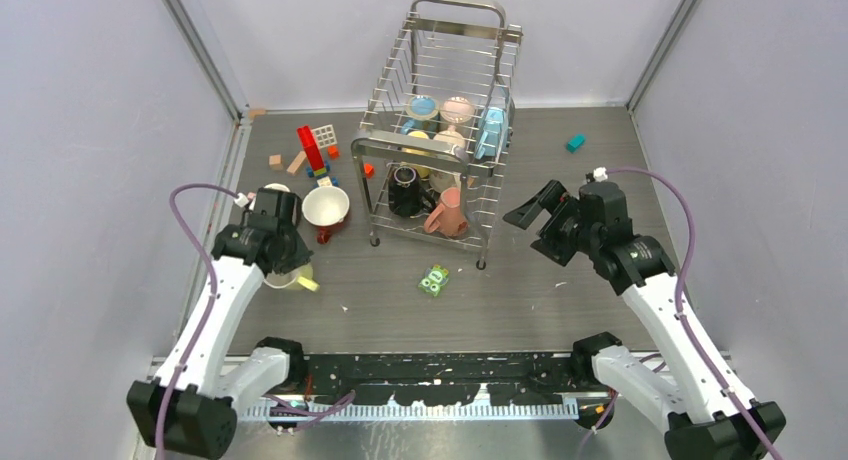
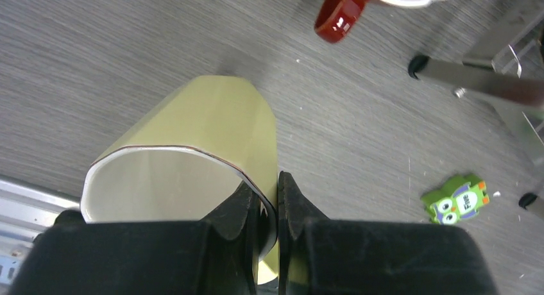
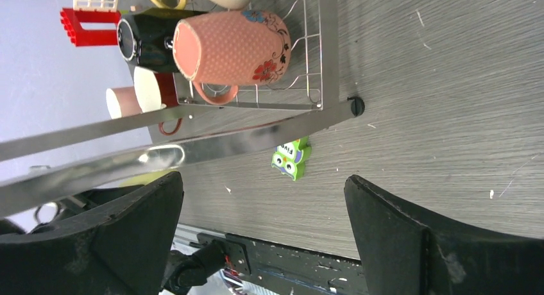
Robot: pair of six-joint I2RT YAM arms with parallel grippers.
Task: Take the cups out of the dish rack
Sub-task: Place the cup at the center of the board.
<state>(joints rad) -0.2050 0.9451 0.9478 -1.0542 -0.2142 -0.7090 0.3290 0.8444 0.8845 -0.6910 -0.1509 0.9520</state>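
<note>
Left hand (image 2: 268,191) is being shown nearly closed on the wall of the yellow mug (image 2: 192,125), with one finger inside the rim and one outside. This mug is being held at the near left of the worktop (image 1: 560,300), just near of the dark red mug (image 1: 326,208), which is being seen upright, left of the dish rack (image 1: 458,0). Right hand (image 3: 260,199) is being shown wide open and empty, right of the rack and apart from it. In the rack's lower tier the salmon mug (image 3: 231,48) and the black mug (image 3: 144,42) are being seen side by side. On the upper tier the light blue mug (image 1: 422,107) and the pale pink mug (image 1: 457,110) are being carried. A green owl-shaped toy block is being seen on the worktop, near of the rack.
</note>
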